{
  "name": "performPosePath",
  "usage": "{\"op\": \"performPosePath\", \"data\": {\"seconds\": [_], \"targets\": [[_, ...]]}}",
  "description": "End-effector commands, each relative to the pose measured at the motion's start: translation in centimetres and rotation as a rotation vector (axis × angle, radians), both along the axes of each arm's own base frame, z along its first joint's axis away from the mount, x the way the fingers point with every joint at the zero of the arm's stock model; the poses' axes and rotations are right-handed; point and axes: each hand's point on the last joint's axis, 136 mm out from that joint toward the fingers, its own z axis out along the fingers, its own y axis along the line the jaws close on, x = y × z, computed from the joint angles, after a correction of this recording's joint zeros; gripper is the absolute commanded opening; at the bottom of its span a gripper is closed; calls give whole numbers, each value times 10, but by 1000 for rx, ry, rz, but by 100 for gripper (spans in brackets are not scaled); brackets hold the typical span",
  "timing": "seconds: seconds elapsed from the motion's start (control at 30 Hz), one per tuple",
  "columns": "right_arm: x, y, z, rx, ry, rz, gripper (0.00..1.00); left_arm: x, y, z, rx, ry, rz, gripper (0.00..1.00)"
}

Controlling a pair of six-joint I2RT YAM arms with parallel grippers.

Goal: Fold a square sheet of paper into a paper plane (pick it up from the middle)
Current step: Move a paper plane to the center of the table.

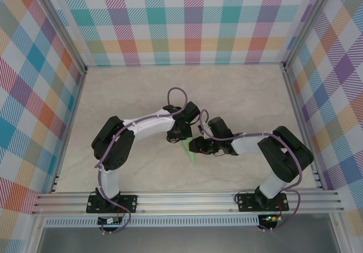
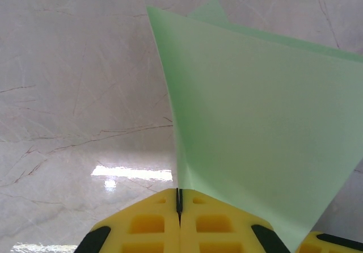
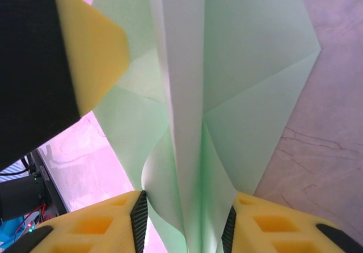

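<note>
The pale green sheet of paper (image 1: 190, 152), folded into a creased pointed shape, hangs between the two arms above the middle of the table. My left gripper (image 1: 182, 141) is shut on one edge of it; in the left wrist view the yellow jaws (image 2: 180, 199) meet with the paper (image 2: 255, 122) rising from their seam. My right gripper (image 3: 184, 222) stands open, one ribbed pad on each side of the paper's folded layers (image 3: 227, 66), whose outer flaps touch the pads. A left-gripper finger (image 3: 85, 54) shows at the upper left of the right wrist view.
The marble-look table top (image 1: 170, 88) is ringed by checked walls (image 1: 193, 20). An aluminium rail (image 1: 187, 199) carrying both arm bases runs along the near edge.
</note>
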Motion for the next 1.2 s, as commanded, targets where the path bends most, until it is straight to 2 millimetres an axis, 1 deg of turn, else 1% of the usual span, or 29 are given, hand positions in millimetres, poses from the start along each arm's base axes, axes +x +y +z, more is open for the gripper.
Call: {"op": "performPosePath", "data": {"seconds": [0.0,0.03,0.17,0.3,0.33,0.43,0.53,0.67,0.87,1.03,1.17], "targets": [[-4,9,12,38,-79,64,44,-1,-2,10,-20,-24,-4,5],[-5,10,12,39,-84,71,46,-1,-2,10,-21,-25,-4,5],[-8,10,7,18,-92,83,47,0,-2,11,-23,-26,-1,5],[-11,9,4,9,-105,83,50,-1,-2,10,-23,-24,-1,5],[-11,9,3,0,-107,79,50,-1,-3,10,-24,-24,0,5],[-9,6,0,-18,-117,67,41,-1,-2,10,-21,-22,-1,5],[-5,5,-1,-35,-129,46,35,-1,-1,10,-18,-21,-1,5],[0,5,-1,-45,-141,29,29,-2,-1,10,-20,-20,-2,5],[2,6,-3,-47,-138,28,25,-3,-2,9,-28,-20,-1,5],[4,12,-1,-34,-137,36,21,-3,-3,10,-38,-21,1,5],[5,14,-5,-45,-130,44,18,-3,-4,11,-43,-24,1,6]]}}
